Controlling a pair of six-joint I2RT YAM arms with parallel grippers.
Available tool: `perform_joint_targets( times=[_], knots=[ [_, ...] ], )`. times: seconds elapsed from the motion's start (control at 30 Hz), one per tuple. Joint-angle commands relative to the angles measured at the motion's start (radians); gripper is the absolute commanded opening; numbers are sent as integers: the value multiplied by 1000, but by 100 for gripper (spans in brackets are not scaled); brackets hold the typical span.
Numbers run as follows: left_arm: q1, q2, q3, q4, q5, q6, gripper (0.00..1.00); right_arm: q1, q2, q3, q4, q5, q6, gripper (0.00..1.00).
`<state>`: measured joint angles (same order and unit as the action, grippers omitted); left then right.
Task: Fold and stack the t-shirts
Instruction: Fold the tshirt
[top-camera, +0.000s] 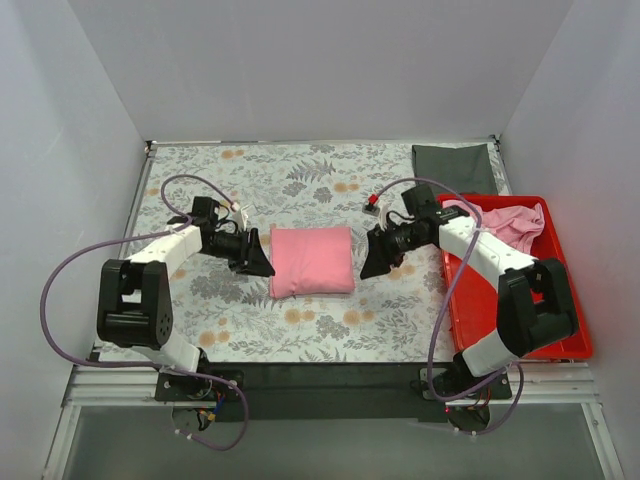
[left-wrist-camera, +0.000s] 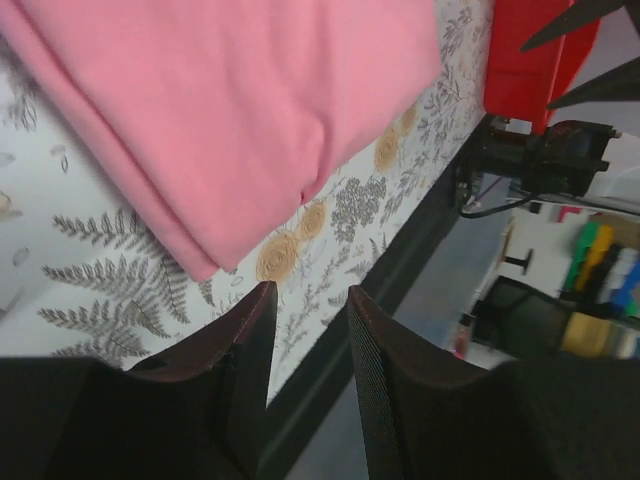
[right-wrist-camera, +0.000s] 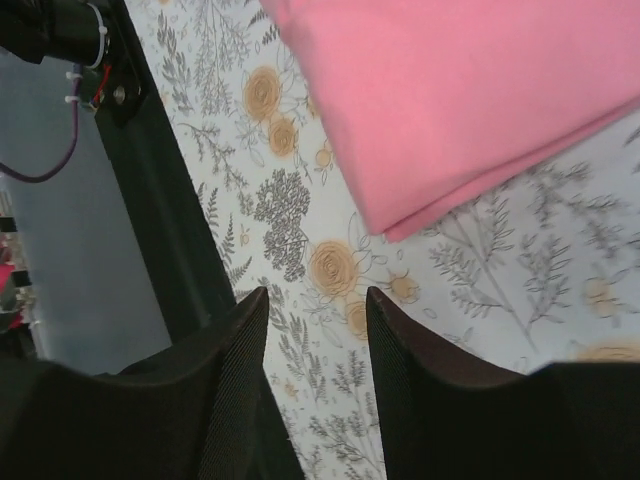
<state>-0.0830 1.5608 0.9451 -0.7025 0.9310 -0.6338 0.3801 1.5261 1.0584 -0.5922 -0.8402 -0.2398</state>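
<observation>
A folded light-pink t-shirt (top-camera: 311, 260) lies as a neat rectangle in the middle of the floral table. It fills the top of the left wrist view (left-wrist-camera: 230, 110) and the upper right of the right wrist view (right-wrist-camera: 460, 100). My left gripper (top-camera: 257, 260) is open and empty just off the shirt's left edge (left-wrist-camera: 310, 295). My right gripper (top-camera: 372, 262) is open and empty just off the shirt's right edge (right-wrist-camera: 315, 300). Another pink t-shirt (top-camera: 505, 222) lies crumpled in the red bin (top-camera: 560, 345) at the right.
A dark grey cloth (top-camera: 452, 166) lies at the back right corner. A small red-tipped cable connector sits on the right gripper. The table's black front edge (top-camera: 330, 375) runs along the near side. White walls enclose the table.
</observation>
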Motion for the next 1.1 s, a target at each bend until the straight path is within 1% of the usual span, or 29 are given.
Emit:
perform_joint_targets(
  times=[0.0,0.03,0.1,0.17,0.27,0.37,0.47,0.53,0.67,0.77,0.93,1.0,1.07],
  knots=[
    [-6,19,-42,26,21,-175,33,26,-6,-80,210,-16,218,52],
    [-6,27,-48,46,29,-210,34,37,6,-84,222,-14,217,53],
    [-11,56,-52,93,23,-230,34,43,44,-65,250,-7,218,52],
    [-12,99,-37,101,22,-222,34,45,72,-22,267,0,215,47],
    [-17,128,-23,126,23,-227,33,49,111,3,305,-8,243,42],
    [-18,154,-22,164,-7,-254,33,66,153,3,344,7,276,42],
    [-18,203,-6,195,-32,-265,33,69,233,26,365,44,286,44],
    [-18,244,7,224,-50,-286,33,68,307,63,362,62,277,45],
    [-18,330,63,242,-67,-294,32,62,410,127,358,179,243,45],
    [-17,380,112,274,-83,-297,32,42,489,192,351,208,243,44],
    [-1,456,236,268,-87,-306,32,20,513,278,338,243,188,43],
    [2,438,259,261,-74,-297,32,8,484,304,322,213,194,45],
    [3,378,248,244,-80,-284,32,8,442,292,313,170,211,48]
  ],
)
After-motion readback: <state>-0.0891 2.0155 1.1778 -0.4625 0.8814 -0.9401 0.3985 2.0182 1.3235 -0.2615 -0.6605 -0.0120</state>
